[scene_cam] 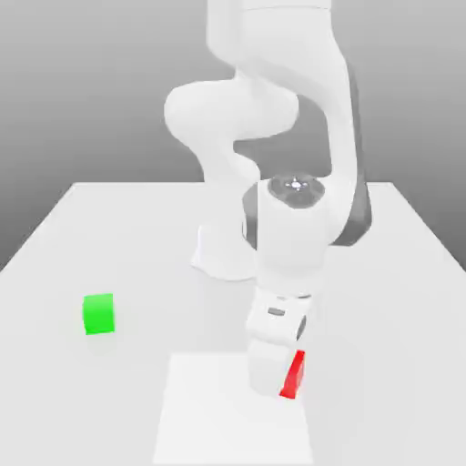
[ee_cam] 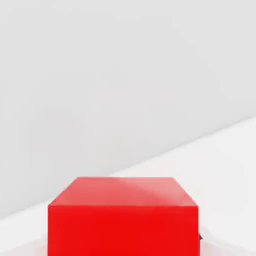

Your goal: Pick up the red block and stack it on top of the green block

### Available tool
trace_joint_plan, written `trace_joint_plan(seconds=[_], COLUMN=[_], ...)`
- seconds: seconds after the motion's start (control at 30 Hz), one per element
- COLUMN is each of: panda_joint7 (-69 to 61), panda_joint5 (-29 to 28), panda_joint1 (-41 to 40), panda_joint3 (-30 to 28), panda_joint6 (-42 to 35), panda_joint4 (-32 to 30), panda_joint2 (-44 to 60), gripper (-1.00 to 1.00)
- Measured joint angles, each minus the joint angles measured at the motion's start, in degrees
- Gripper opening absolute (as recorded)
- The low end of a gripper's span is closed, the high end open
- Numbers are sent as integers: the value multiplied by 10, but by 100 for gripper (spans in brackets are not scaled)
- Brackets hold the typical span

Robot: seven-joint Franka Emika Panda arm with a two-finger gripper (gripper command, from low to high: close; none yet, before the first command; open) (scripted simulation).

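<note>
The red block sits under my gripper at the near middle of the white table; the white hand covers most of it, leaving one red face showing on the exterior view's right. In the hand view the red block looms close, and a dark sliver of a fingertip presses against its side, so the gripper is shut on it. I cannot tell whether the block touches the table. The green block rests alone on the table, well off to the exterior view's left and a little farther back.
The arm's white base stands at the middle back of the table. A lighter square patch marks the surface beneath the gripper. Open table lies between the two blocks.
</note>
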Motion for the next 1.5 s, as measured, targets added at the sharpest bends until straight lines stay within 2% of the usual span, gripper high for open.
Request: trace_joint_plan(seconds=[0.3, 0.5, 0.7, 0.87, 1.07, 1.4, 1.5], panda_joint7=[49, 56, -123, -269, -425, -655, -705], panda_joint5=[-70, -95, -105, -143, -217, -375, -339], panda_joint1=[21, 21, -46, -95, -170, -320, -288], panda_joint3=[-39, -47, -113, -178, -255, -364, -399], panda_joint6=[-75, -120, -156, -180, -202, -226, -217], panda_joint4=[-9, -23, -39, -55, -75, -106, -108], panda_joint2=[-91, -144, -189, -227, -274, -349, -334], gripper=[-100, -100, -100, -100, -100, -100, -100])
